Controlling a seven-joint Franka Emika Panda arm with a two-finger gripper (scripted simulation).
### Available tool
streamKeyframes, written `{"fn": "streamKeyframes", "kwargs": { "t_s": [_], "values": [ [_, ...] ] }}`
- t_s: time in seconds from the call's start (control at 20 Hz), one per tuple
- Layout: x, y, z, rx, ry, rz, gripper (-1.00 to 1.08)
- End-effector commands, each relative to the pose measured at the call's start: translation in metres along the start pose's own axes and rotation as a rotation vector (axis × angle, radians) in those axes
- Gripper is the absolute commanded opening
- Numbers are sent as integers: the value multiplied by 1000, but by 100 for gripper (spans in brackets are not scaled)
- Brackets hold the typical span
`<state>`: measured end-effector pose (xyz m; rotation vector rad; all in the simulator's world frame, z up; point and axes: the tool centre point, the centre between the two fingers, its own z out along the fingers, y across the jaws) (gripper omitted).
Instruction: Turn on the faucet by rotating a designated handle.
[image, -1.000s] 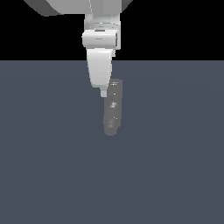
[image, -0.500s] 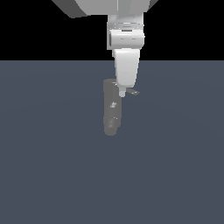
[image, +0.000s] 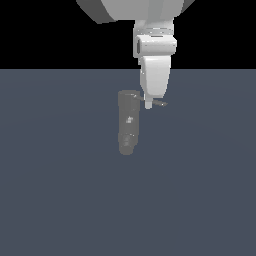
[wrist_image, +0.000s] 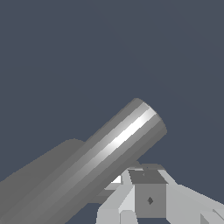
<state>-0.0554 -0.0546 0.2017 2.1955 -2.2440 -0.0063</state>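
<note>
The faucet (image: 127, 122) is a dark grey upright cylinder with pale specks in the middle of the exterior view. Its handle (image: 159, 103), a thin dark rod, sticks out from the top toward the exterior view's right. My gripper (image: 148, 104) hangs down from above, its white fingertip against the handle close to the cylinder's top. The jaws look closed together with nothing held between them. In the wrist view a large shiny grey cylinder (wrist_image: 109, 151) fills the picture diagonally, right in front of my fingers (wrist_image: 148, 199).
A flat dark blue-grey floor (image: 60, 200) spreads all around the faucet. The white arm (image: 150, 20) comes in from above.
My gripper has moved from the exterior view's left of the faucet to its right. The faucet's top has stayed in place, and the handle now shows sticking out to the right.
</note>
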Motion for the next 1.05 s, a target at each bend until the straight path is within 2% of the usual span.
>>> {"fn": "streamKeyframes", "kwargs": {
  "t_s": [0.0, 1.0],
  "values": [
    [12, -9, 0, 5, 0, 8, -100],
    [73, -59, 0, 4, 1, 27, -100]
  ]
}}
